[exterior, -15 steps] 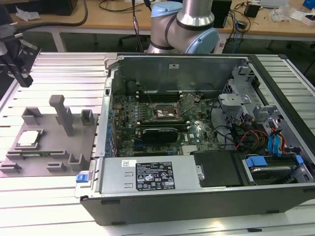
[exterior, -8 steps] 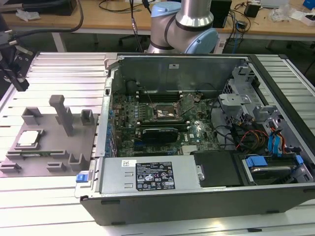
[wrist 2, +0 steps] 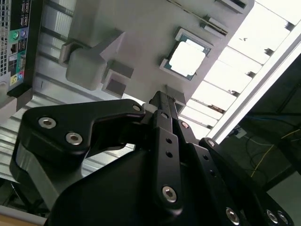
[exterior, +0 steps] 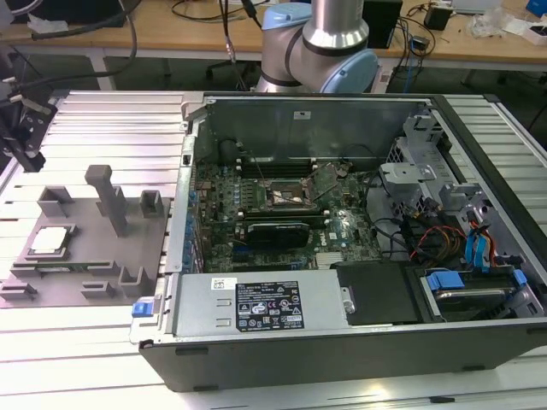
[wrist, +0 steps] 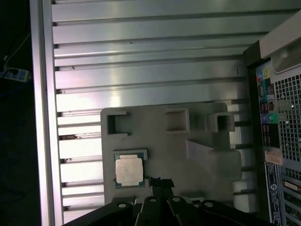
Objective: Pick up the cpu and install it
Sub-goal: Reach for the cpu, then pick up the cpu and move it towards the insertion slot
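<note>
The gripper (wrist: 162, 181), its fingers closed together and empty, hangs over the grey holder (exterior: 90, 256) near the cpu (wrist: 129, 170). On the exterior view's right, the open computer case (exterior: 342, 346) holds the motherboard (exterior: 256, 184) with its black socket (exterior: 285, 198). The cpu lies flat in a corner pocket of the holder. An upright grey post (exterior: 109, 198) stands between it and the case.

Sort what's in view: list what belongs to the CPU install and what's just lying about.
Job in hand:
cpu
grey holder tray under it
gripper close beside the cpu
CPU socket on the motherboard

Lying about:
power supply
drive cage
blue latches
</note>
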Available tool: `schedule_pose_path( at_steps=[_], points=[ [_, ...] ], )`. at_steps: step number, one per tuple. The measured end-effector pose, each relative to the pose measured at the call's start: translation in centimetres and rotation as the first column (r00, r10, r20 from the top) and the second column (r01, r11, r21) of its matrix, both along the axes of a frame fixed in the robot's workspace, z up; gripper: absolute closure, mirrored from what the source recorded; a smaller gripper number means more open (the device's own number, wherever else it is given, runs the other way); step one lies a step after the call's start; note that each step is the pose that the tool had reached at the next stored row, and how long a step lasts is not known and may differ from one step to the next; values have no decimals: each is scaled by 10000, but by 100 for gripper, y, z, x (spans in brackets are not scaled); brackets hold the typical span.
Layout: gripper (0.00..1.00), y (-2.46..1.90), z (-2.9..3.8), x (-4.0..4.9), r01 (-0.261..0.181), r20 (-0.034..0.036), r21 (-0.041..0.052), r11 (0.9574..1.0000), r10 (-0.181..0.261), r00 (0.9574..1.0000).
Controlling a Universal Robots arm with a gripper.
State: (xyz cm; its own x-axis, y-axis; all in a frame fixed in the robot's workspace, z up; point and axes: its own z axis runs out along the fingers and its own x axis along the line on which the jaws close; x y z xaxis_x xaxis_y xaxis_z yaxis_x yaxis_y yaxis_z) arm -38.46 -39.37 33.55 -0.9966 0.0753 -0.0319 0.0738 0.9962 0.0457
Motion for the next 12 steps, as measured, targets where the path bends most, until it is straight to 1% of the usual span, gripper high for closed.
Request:
schedule_pose_path(
  at_steps=[1, 7, 12],
  points=[
    [89, -1, -27, -14, -1, 0, 0, 10000, 1, 10000],
    [89, -2, -123, -75, -1, 0, 0, 10000, 1, 10000],
    [89, -2, -128, -77, 0, 0, 0, 10000, 0, 10000]
  ],
)
